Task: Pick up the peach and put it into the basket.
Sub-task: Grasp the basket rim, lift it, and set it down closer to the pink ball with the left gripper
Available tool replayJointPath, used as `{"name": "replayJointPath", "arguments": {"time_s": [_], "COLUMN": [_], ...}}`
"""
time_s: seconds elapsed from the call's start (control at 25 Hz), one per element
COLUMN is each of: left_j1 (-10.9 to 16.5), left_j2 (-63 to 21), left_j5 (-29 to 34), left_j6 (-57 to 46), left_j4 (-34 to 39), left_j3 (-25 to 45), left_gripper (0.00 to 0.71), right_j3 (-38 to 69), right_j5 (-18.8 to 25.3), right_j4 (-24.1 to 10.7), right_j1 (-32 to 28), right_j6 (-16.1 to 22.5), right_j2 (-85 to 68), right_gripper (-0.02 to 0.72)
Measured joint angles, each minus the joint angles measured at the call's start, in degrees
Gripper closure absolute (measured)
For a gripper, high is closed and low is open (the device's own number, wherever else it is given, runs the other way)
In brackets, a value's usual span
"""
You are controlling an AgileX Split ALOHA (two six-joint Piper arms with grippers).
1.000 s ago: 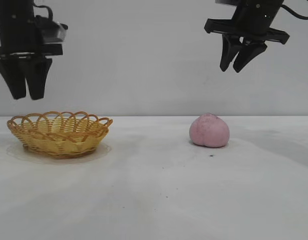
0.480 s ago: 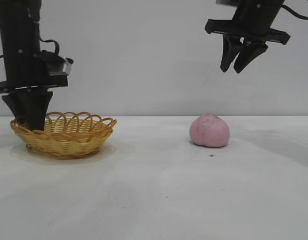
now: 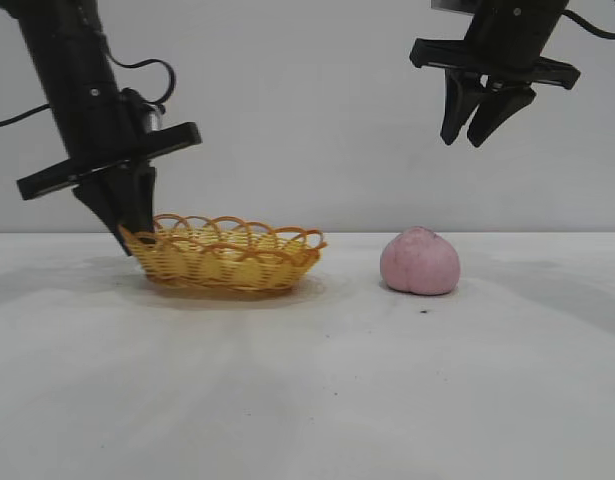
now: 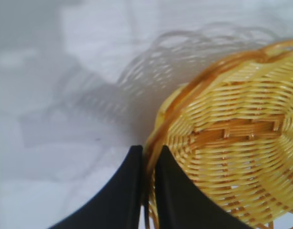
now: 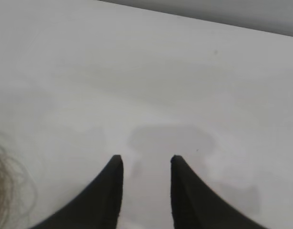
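Note:
The pale-pink peach (image 3: 419, 262) sits on the white table right of centre. The yellow wicker basket (image 3: 227, 254) with its orange-brown looped rim lies left of centre, its left side tilted up a little. My left gripper (image 3: 130, 238) is shut on the basket's left rim; in the left wrist view (image 4: 148, 151) the rim runs between the two dark fingers, with the basket (image 4: 232, 138) weave beside them. My right gripper (image 3: 473, 136) hangs open and empty high above the peach; it also shows open over bare table in the right wrist view (image 5: 144, 160).
The white table (image 3: 307, 380) runs to a plain grey wall behind. A gap of bare table lies between the basket and the peach.
My left gripper came down, closed on the basket's left rim and dragged the basket to the right, toward the peach. The right arm and the peach have not moved.

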Motion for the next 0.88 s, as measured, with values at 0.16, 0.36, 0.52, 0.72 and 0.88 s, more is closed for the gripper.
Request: {"name": "replayJointPath", "arguments": {"time_s": [0.16, 0.36, 0.52, 0.72, 0.88], "left_j1": [0.0, 0.7, 0.8, 0.8, 0.8], "left_j2": [-4.2, -9.8, -10.3, -10.3, -10.7], "left_j5": [-7.8, -16.3, -17.1, -16.5, -15.5], "left_j6": [0.8, 5.8, 8.5, 10.7, 11.3], "left_j4": [-2.6, -7.4, -8.2, -8.4, -7.1], "left_j3": [10.3, 22.9, 24.2, 24.3, 24.7], "left_gripper": [0.710, 0.710, 0.710, 0.639, 0.470], "right_j3": [0.0, 0.0, 0.0, 0.0, 0.0], "right_j5": [0.5, 0.4, 0.4, 0.5, 0.5], "right_j4": [0.0, 0.2, 0.3, 0.7, 0.9], "right_j1": [0.0, 0.0, 0.0, 0.0, 0.0], "right_j6": [0.0, 0.0, 0.0, 0.0, 0.0], "right_j2": [0.0, 0.0, 0.0, 0.0, 0.0], "right_gripper": [0.459, 0.459, 0.459, 0.459, 0.459]}}
